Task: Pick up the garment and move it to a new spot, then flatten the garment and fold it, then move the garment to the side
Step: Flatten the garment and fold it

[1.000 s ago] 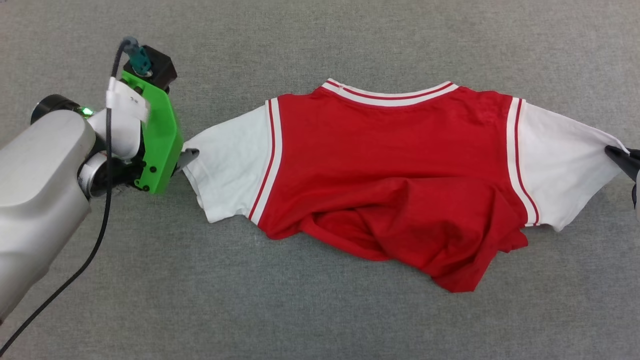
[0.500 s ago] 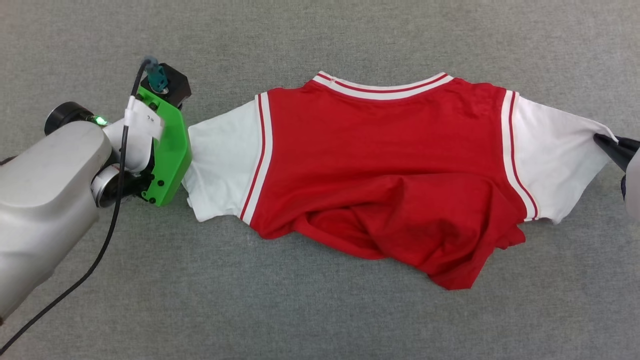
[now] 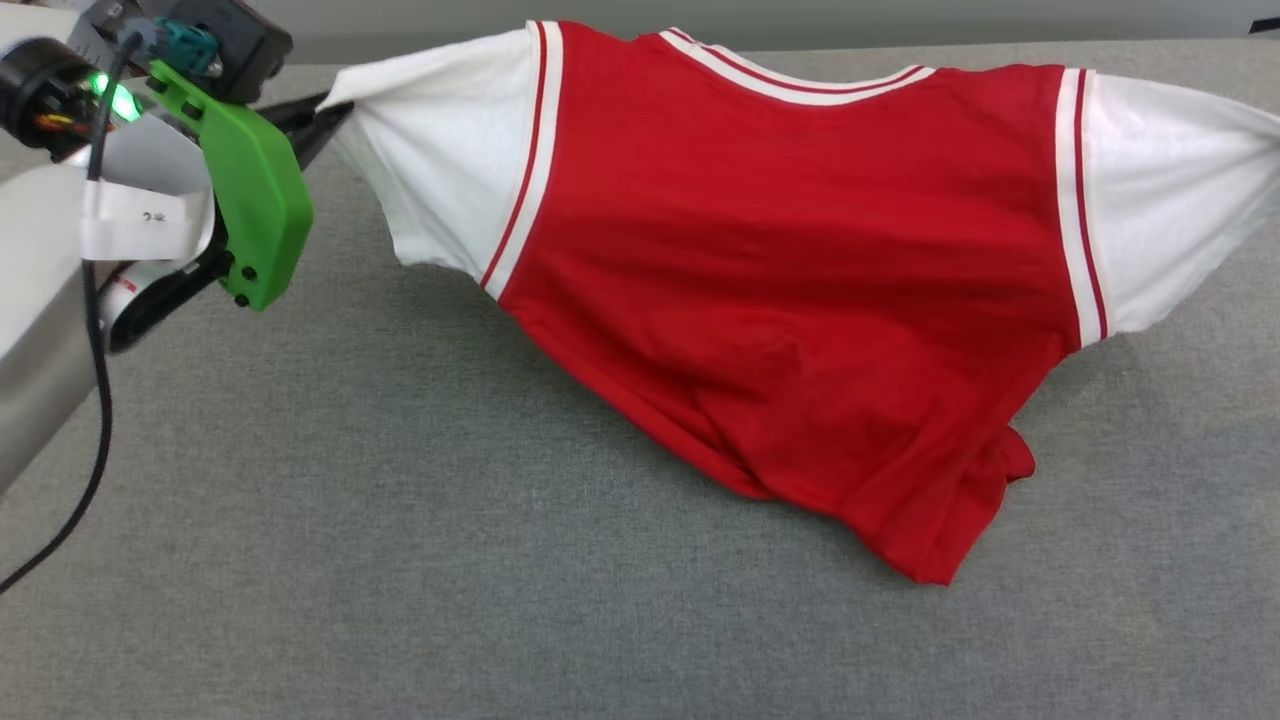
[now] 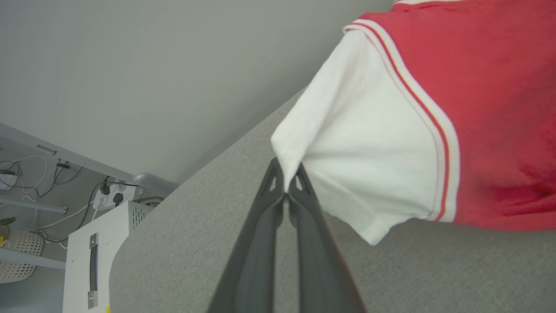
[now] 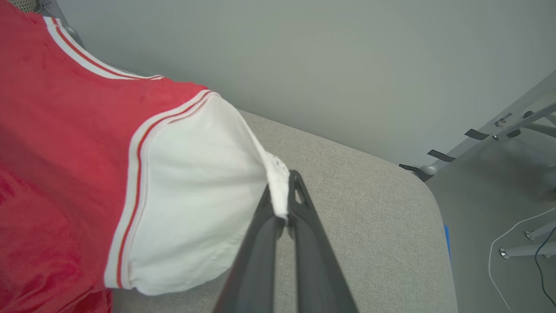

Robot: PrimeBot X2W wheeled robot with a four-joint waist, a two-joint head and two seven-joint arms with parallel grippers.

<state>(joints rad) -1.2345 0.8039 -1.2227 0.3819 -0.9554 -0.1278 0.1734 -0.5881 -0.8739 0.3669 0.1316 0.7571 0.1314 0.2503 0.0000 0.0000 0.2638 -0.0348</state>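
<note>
Garment (image 3: pixel 780 260): hung between left fingers (image 4: pixel 260 234) and right fingers (image 5: pixel 256 252), each clamped on 1 sleeve edge (image 4: pixel 282 158); slippage risked if the hem (image 3: pixel 930 570) is dragged on the bench (image 3: pixel 300 500).

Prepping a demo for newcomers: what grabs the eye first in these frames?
The bright red garment, stretched across the upper head view, hangs between both arms, its bunched lower part sagging toward the grey table. The left jaws are shut on the tip of the white left-hand sleeve, the right jaws on the right-hand sleeve. A vivid green bracket stands out at upper left.
</note>
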